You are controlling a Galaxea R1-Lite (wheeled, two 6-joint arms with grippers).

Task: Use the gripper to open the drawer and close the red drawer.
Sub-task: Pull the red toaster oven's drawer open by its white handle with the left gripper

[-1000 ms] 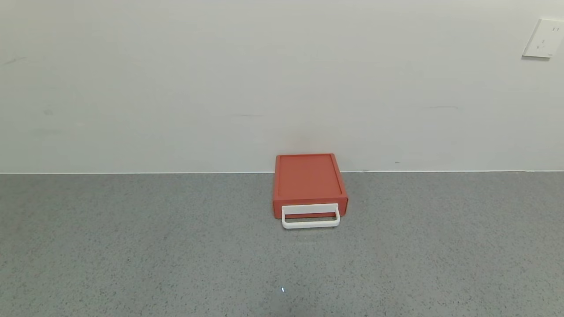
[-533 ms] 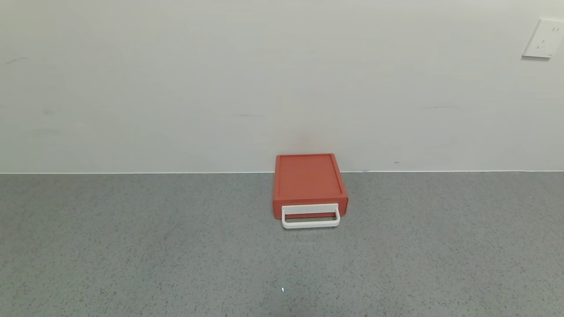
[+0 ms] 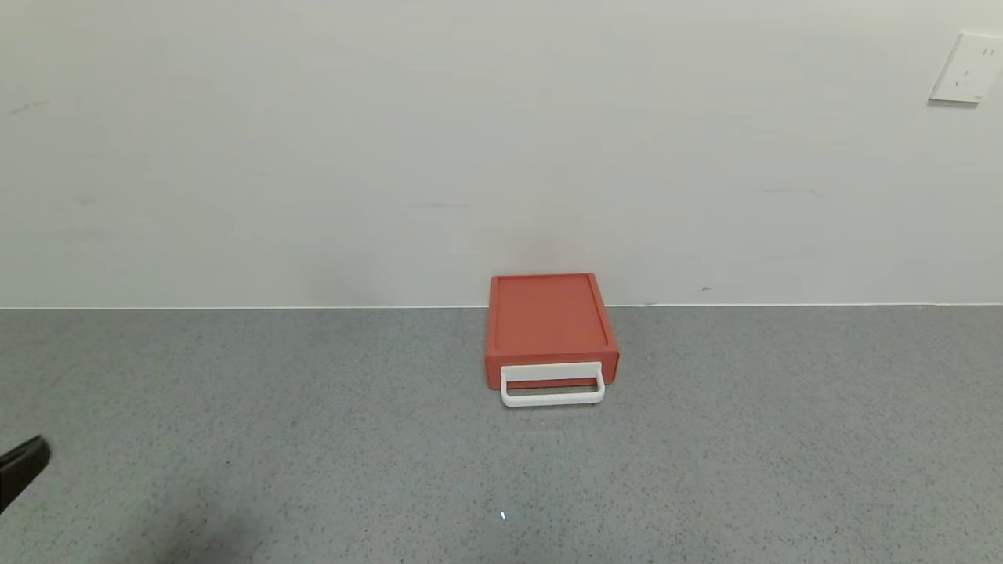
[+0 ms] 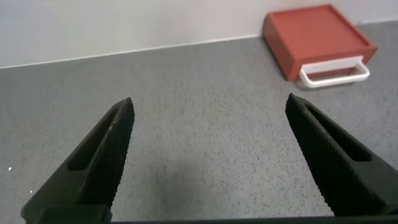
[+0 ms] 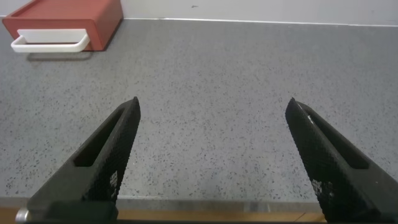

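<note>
The orange-red drawer (image 3: pixel 548 323) sits shut on the grey counter against the wall, its white U-shaped handle (image 3: pixel 552 396) facing me. It also shows in the left wrist view (image 4: pixel 317 38) and the right wrist view (image 5: pixel 68 18). My left gripper (image 4: pixel 210 115) is open and empty, high over the counter far to the left of the drawer; only a dark fingertip (image 3: pixel 23 462) shows at the head view's left edge. My right gripper (image 5: pixel 214 118) is open and empty near the counter's front edge, to the right of the drawer, out of the head view.
The grey speckled counter (image 3: pixel 313 439) meets a white wall (image 3: pixel 392 157) behind the drawer. A white wall socket (image 3: pixel 965 69) is at the upper right. The counter's front edge (image 5: pixel 205 208) shows under the right gripper.
The left gripper's fingertip has come into the head view at the lower left edge. The drawer has not moved.
</note>
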